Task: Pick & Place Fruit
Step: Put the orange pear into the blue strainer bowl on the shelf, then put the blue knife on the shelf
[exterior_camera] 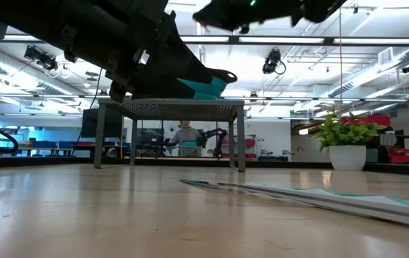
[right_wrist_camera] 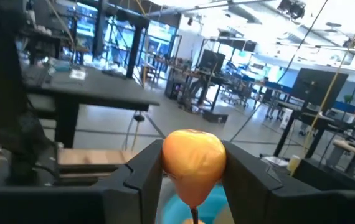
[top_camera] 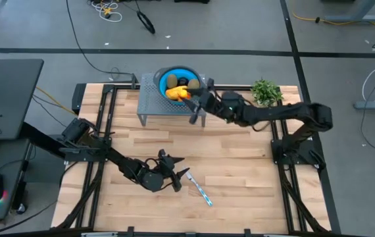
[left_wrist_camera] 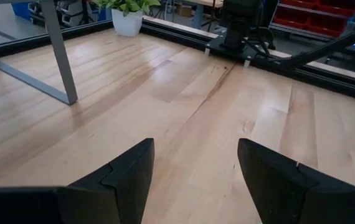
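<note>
Both fingers of my right gripper (right_wrist_camera: 193, 180) press on an orange-yellow fruit (right_wrist_camera: 193, 160), one on each side, and the fruit stands up between them with its round end toward the room. From the high view, this right gripper (top_camera: 197, 105) is beside the blue bowl (top_camera: 166, 74), at the edge of the grey metal rack (top_camera: 149, 105) on which the bowl stands. In the bowl I see the other fruit (top_camera: 177, 89): a yellow-orange piece, two brownish-green ovals and something dark, close together; smaller pieces I cannot tell apart.

On my left gripper (left_wrist_camera: 196, 180) the fingers (left_wrist_camera: 124, 177) are apart, and between them I see only the bare wooden table (left_wrist_camera: 196, 112). They hold nothing. The left gripper (top_camera: 168, 168) hangs low over the near part of the table, well apart from the rack. Just beside it lies a knife (top_camera: 199, 189) with a teal handle, flat on the wood; my fingers do not touch it.

From the low view, the knife (exterior_camera: 312, 197) lies in front and the rack (exterior_camera: 172, 109) stands behind it on its thin legs. A green plant (top_camera: 265, 91) in a white pot stands at the far right corner of the table.
</note>
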Controlling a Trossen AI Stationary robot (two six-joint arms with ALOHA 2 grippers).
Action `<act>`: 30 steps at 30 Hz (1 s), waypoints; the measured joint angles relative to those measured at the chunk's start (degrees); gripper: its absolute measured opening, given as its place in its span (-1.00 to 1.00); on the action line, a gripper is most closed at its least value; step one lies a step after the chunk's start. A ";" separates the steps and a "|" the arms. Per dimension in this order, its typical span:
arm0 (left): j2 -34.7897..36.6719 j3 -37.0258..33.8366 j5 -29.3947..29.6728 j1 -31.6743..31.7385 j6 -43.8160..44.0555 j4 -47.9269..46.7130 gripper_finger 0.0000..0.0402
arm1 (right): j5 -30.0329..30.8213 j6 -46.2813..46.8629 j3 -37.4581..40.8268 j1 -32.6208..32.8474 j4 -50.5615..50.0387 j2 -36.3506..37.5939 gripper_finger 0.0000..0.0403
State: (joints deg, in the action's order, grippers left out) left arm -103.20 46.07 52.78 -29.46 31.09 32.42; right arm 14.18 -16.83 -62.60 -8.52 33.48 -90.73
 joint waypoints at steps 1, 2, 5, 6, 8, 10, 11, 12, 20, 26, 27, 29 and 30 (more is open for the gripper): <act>0.00 0.00 -0.03 0.07 0.00 0.00 0.20 | -0.97 -0.19 -0.77 -0.80 -0.01 -1.16 -0.25; 0.00 -0.01 -0.05 0.11 0.00 0.00 0.20 | -1.52 -0.69 -1.48 -1.47 -0.14 -2.22 -0.25; 0.00 -0.01 -0.14 0.09 0.00 0.00 0.20 | -2.40 -2.56 -3.76 -2.72 -0.32 -4.63 -0.23; 0.00 -0.01 -0.15 0.09 0.00 0.00 0.20 | -2.39 -3.28 -4.45 -3.02 -0.38 -5.21 -0.22; 0.00 -0.01 -0.25 0.09 -0.29 -0.02 0.20 | -2.39 -4.18 -4.64 -3.50 -1.15 -5.41 -0.17; 0.00 -0.01 -0.95 0.07 -0.77 -0.18 0.20 | -2.39 -3.91 -4.64 -3.96 -1.52 -5.45 -0.11; 0.00 -0.01 -1.38 0.07 -1.16 -0.24 0.20 | -2.39 -3.47 -4.64 -4.23 -1.73 -5.45 -0.07; 0.00 -0.01 -1.50 0.07 -1.31 -0.28 0.20 | -2.39 -2.98 -4.64 -4.44 -2.32 -5.45 -0.04; 0.00 -0.01 -1.47 0.07 -1.31 -0.55 0.20 | -2.34 -1.85 -4.64 -5.07 -7.54 -5.45 0.23; 0.00 -0.01 -1.64 0.07 -0.92 -0.56 0.20 | -2.23 -1.04 -4.64 -3.07 -8.34 -4.39 0.26; 0.00 -0.01 -1.64 0.07 -0.88 -0.60 0.20 | -2.30 -0.98 -4.64 -2.29 -9.58 -3.61 0.26; 0.00 -0.01 -1.68 0.06 -0.73 -0.91 0.20 | -2.36 -0.17 -4.64 -0.46 -12.44 -1.98 0.26; 0.00 -0.01 -1.69 0.03 -0.37 -1.24 0.20 | -2.39 0.22 -4.64 0.47 -14.78 -1.10 0.26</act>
State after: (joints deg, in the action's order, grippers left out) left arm -103.20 46.06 51.09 -29.43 30.72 31.18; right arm 11.79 -16.60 -67.24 -8.04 18.69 -91.83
